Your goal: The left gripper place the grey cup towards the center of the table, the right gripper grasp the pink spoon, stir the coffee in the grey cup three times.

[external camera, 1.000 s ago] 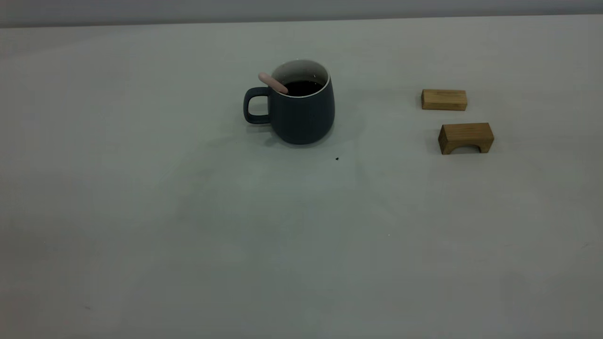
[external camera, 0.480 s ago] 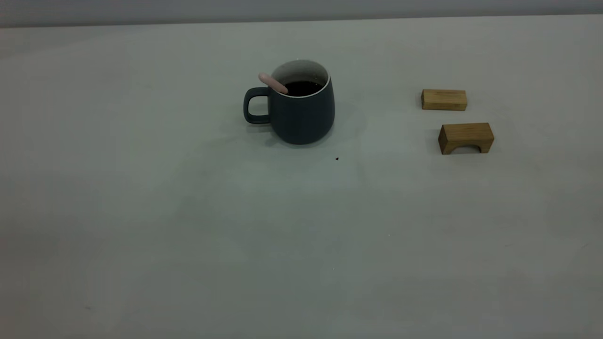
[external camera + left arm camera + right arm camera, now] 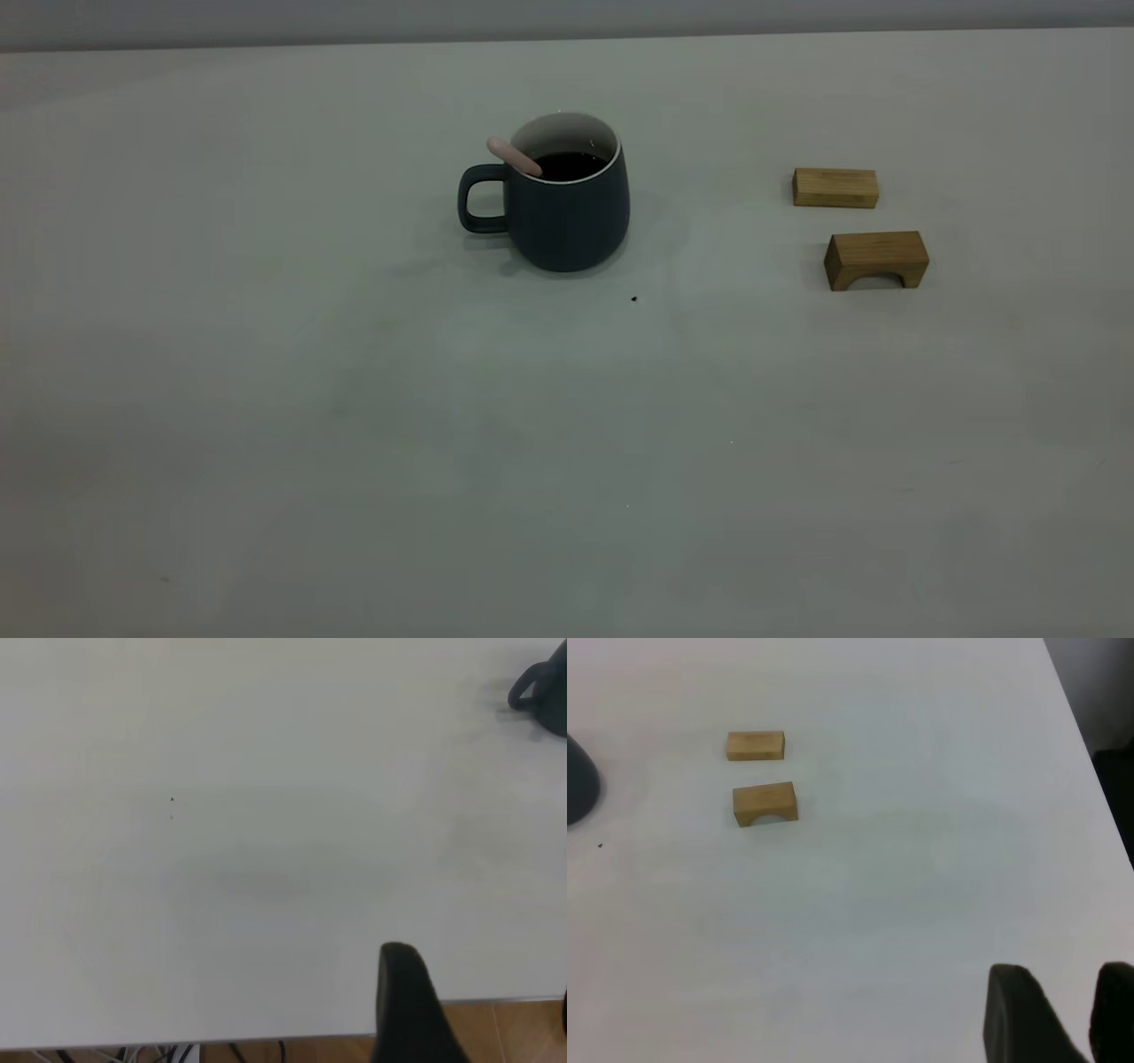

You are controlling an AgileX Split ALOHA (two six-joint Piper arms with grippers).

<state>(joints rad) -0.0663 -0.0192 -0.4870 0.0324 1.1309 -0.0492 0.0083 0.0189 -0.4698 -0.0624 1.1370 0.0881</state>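
Observation:
The grey cup (image 3: 567, 213) stands upright near the middle of the table (image 3: 567, 425), handle to the left, with dark coffee (image 3: 569, 165) inside. The pink spoon (image 3: 512, 155) leans in it, its handle resting over the rim above the cup's handle. Neither arm shows in the exterior view. My left gripper (image 3: 483, 979) hangs over the table's edge, far from the cup (image 3: 545, 691), fingers wide apart and empty. My right gripper (image 3: 1060, 974) is also drawn back, with a narrow gap between its fingers and nothing held; only an edge of the cup (image 3: 578, 784) shows there.
Two tan wooden blocks lie right of the cup: a flat bar (image 3: 835, 188) and an arch-shaped block (image 3: 875, 259), also seen from the right wrist as the bar (image 3: 755, 745) and the arch (image 3: 765, 803). A tiny dark speck (image 3: 633, 299) sits just in front of the cup.

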